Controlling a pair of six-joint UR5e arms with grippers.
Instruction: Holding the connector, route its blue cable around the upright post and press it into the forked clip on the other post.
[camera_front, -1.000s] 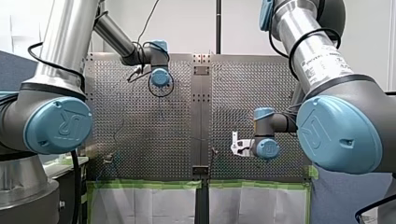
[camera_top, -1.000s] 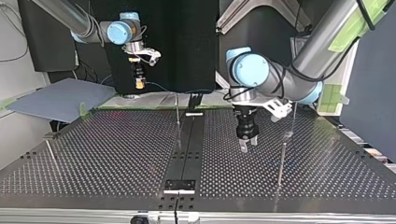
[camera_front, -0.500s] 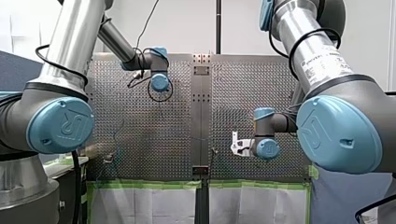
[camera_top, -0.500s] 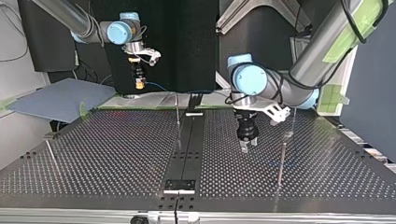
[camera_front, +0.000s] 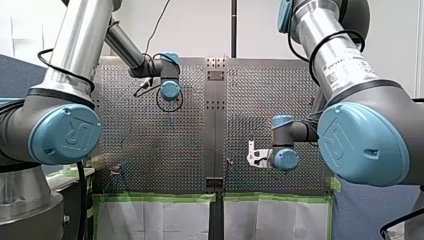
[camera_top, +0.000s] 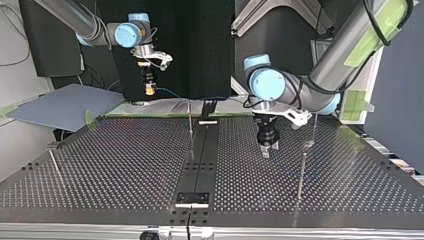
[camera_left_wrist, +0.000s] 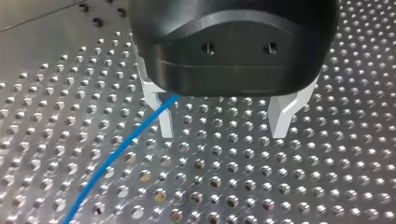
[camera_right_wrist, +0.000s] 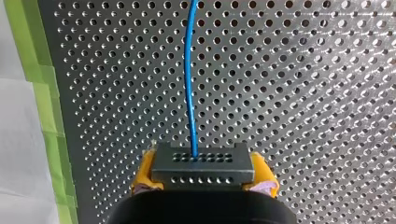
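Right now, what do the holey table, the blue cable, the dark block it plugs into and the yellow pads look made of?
The table looks like metal, steel or aluminium: silvery sheen, crisp drilled holes. The blue cable has a smooth, plastic-looking sheath that bends softly. The connector is dark and matt, plastic or coated metal; I cannot tell. The yellow pads seem rubbery, dull-surfaced.
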